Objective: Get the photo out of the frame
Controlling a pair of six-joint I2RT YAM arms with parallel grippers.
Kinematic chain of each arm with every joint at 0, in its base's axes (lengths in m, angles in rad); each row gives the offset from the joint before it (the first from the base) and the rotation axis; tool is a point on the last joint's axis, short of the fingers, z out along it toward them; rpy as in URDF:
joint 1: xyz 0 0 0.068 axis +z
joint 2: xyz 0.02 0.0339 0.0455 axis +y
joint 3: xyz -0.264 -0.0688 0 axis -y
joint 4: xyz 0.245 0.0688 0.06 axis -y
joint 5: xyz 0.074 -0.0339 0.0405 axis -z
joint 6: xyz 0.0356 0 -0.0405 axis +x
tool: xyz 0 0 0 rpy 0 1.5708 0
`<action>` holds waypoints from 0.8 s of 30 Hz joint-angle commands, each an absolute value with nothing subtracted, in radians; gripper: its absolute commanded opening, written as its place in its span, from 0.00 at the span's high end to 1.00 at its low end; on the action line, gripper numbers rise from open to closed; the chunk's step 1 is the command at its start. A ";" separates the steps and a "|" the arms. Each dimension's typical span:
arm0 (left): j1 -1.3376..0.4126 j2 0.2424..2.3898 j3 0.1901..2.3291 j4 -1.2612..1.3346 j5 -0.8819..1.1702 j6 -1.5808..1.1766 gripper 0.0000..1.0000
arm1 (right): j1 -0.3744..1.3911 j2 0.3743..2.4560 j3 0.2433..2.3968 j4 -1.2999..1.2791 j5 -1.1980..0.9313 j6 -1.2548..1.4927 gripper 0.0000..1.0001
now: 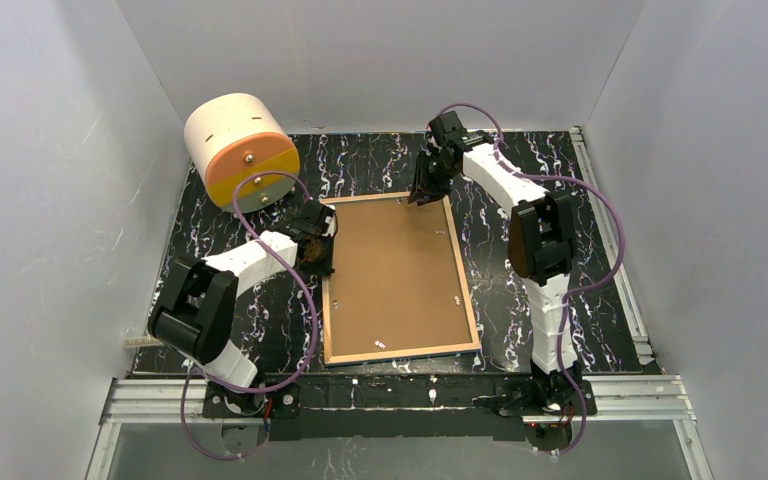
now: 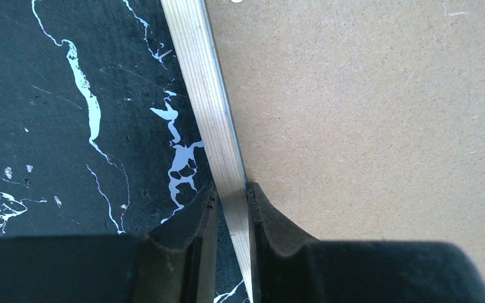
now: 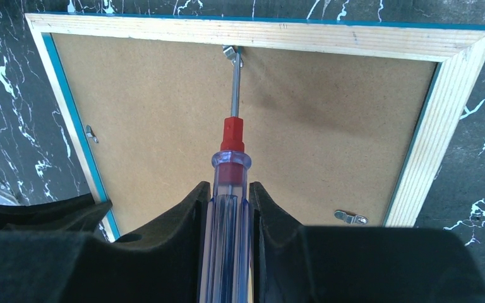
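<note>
The frame (image 1: 401,352) lies face down on the table, its light wooden edging up. The plain brown backing board (image 1: 395,270) fills it, and the photo is hidden underneath. My left gripper (image 1: 322,245) is shut on the frame's left edge, and the wooden strip (image 2: 211,120) runs between its fingertips (image 2: 232,192). My right gripper (image 1: 425,185) is shut on a clear blue screwdriver (image 3: 227,214) with a red collar. The screwdriver's tip touches a metal clip (image 3: 232,53) at the middle of the frame's far edge (image 3: 259,31).
More metal clips hold the backing board along its other edges (image 3: 350,218) (image 3: 90,133). A cream cylinder with an orange and yellow face (image 1: 240,150) stands at the back left. The black marbled table (image 1: 560,300) is enclosed by white walls.
</note>
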State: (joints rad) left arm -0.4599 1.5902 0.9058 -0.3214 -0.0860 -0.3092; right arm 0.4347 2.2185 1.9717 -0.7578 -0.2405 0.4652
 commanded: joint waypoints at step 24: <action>-0.462 1.598 0.862 -0.377 -0.026 -0.172 1.00 | 0.504 2.274 2.150 -0.789 -0.235 0.164 0.99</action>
State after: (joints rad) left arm -0.4572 1.5902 0.9051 -0.3172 -0.0578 -0.2573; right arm 0.4683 2.2658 2.0880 -0.8471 -0.1852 0.2092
